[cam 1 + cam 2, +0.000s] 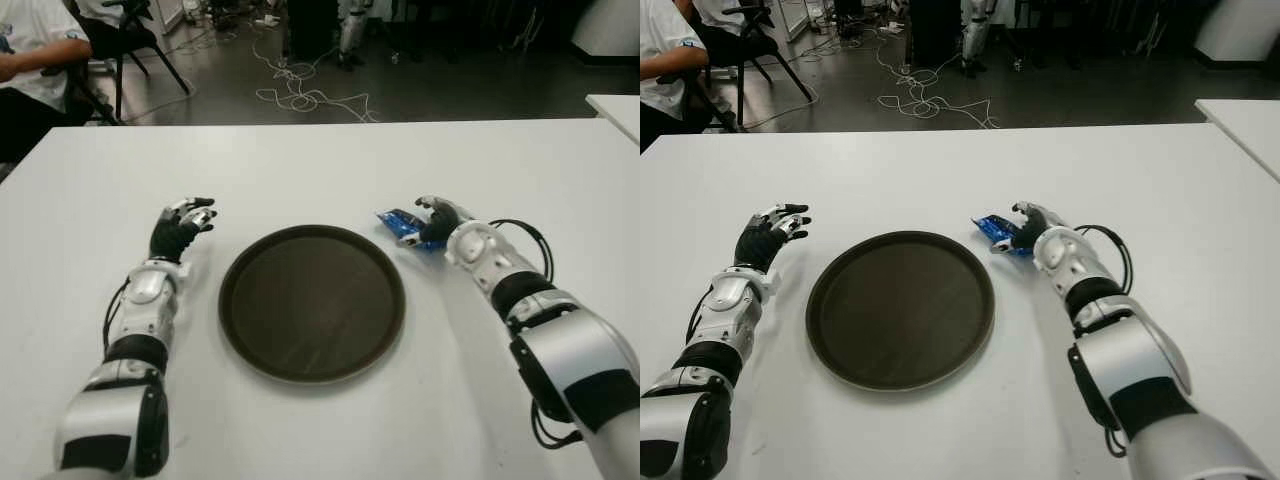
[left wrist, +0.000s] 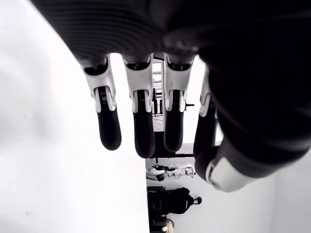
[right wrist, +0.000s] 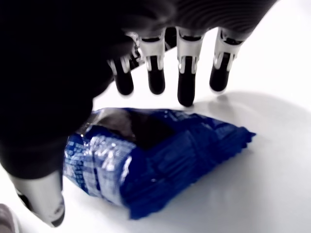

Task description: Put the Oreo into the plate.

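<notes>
The Oreo is a blue packet (image 1: 398, 226) lying on the white table (image 1: 300, 170) just past the right rim of the round dark brown plate (image 1: 312, 300). My right hand (image 1: 435, 218) is over the packet from its right side. In the right wrist view its fingers (image 3: 186, 92) stretch out straight beyond the packet (image 3: 155, 155) and the thumb stands beside it, not closed on it. My left hand (image 1: 185, 222) shows to the left of the plate, with fingers (image 2: 141, 131) relaxed and holding nothing. The plate has nothing in it.
A seated person (image 1: 30, 60) and chairs are beyond the table's far left corner. Cables (image 1: 300, 95) lie on the floor behind the table. Another white table's corner (image 1: 620, 105) shows at the far right.
</notes>
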`<state>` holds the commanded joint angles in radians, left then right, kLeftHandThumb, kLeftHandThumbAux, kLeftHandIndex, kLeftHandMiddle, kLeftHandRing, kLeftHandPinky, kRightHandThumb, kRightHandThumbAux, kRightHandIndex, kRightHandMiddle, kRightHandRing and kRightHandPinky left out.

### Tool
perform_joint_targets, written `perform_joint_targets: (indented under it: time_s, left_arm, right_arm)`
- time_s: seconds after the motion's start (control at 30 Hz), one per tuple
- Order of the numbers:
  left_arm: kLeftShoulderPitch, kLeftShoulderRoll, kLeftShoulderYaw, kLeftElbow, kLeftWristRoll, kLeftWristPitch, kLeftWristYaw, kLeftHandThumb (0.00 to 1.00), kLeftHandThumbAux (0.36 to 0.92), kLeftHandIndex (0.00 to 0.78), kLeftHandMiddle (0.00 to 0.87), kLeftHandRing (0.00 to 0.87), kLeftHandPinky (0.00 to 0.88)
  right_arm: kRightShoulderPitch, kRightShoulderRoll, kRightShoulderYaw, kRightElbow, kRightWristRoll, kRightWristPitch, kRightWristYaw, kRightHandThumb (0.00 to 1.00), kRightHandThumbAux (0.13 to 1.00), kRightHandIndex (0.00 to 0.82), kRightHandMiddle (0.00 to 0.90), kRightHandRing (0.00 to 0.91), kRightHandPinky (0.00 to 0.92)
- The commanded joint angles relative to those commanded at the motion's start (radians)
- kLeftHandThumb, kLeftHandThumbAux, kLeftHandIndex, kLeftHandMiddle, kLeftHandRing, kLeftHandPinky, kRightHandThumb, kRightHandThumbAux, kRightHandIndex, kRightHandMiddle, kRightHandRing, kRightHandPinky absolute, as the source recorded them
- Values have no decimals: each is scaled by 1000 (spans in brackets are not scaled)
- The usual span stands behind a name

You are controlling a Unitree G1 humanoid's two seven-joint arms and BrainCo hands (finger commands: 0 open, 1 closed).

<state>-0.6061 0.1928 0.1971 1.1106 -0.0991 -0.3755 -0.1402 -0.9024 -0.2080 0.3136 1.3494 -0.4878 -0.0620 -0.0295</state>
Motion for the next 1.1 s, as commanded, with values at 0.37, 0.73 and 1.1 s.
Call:
perform_joint_targets:
  time_s: [0.37,0.73,1.1]
  left_arm:
    - [-4,-3,-1,0,-3,2,1,676,723,398,280,282,297]
    - [-6,-3,-2,6,-1,-9,1,677,722,399,274,280,308]
    - [-4,-4,-7,3,6,-11,14,674,723,398,266,271,293]
  right_arm:
    - [-4,-12,-16,6,0,13,34,0,731,144,145,163,167]
    - [-9,-17,-23,7,-3,18,59,0,747,112,128,147,140]
    - [-13,-22,-33,7,4,29,86,0,758,111,133,154,155]
